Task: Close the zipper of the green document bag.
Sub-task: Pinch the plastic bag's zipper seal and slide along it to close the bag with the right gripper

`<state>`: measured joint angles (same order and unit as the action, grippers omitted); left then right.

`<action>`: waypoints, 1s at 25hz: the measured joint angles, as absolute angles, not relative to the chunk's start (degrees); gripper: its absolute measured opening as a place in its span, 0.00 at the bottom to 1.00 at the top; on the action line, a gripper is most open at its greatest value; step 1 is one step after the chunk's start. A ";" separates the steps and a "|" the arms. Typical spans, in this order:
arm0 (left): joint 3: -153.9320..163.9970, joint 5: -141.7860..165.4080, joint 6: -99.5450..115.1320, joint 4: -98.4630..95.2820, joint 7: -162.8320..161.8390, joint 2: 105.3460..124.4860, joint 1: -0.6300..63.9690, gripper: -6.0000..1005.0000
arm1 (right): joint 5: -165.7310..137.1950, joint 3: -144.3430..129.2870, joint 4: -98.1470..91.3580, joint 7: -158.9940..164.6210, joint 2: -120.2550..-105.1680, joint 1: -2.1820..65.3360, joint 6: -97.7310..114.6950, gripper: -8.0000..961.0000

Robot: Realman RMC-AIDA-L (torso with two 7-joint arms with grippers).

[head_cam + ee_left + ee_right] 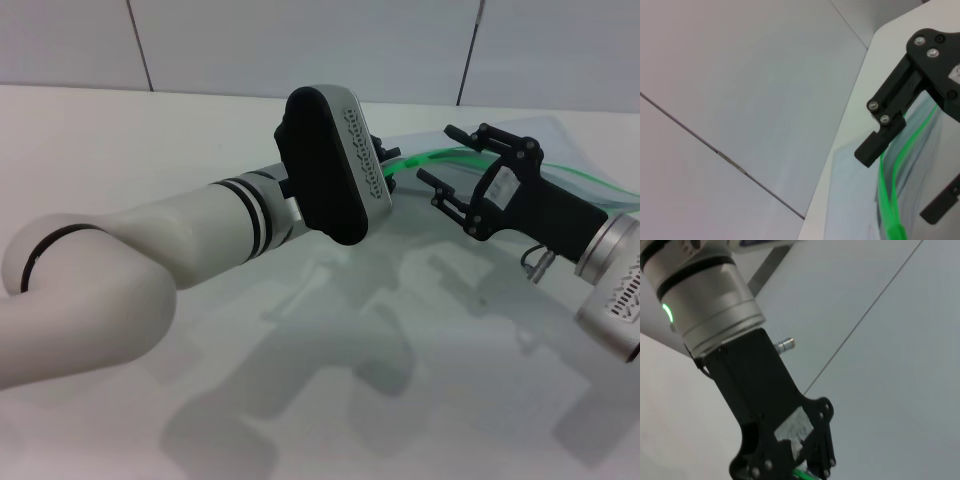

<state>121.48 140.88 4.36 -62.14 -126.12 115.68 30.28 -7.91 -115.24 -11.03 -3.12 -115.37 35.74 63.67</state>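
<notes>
So the right gripper is partly open, hanging right over the near end of the zipper. The green strip runs from between its jaws and on back under its wrist along the green document bag, whose near end is held up off the white table. The left gripper sits just across from the right one at the same end of the strip. It's tucked behind its own black wrist housing, so I honestly can't tell what state it's in. From the left wrist view the two green tracks are clearly apart, so the zip's still open, and there's a chunkier green bit that I take to be the slider tab right at the left gripper's fingers. If I were doing this step, I'd get one gripper pinning the bag's edge right next to the slider so the pouch can't slide, then pinch the tab squarely. The pull should go straight along the strip and low to the table, not up, because thin plastic like this will probably bunch and jam. As for writing, there's a white sticker on the right gripper's body, but nothing on it is readable, and I see no brand anywhere.
</notes>
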 joint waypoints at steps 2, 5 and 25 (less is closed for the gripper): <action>121.42 140.88 4.43 -62.16 -126.12 115.67 30.23 0.06 | -7.91 -115.18 -10.95 -3.12 -115.32 35.78 63.59 0.54; 121.40 140.88 4.45 -62.23 -126.12 115.66 30.19 0.06 | -7.91 -115.14 -10.88 -2.87 -115.24 35.97 63.55 0.54; 120.65 140.88 8.21 -65.08 -126.07 114.96 30.12 0.06 | -9.55 -115.32 -11.39 -2.51 -115.41 36.56 64.17 0.54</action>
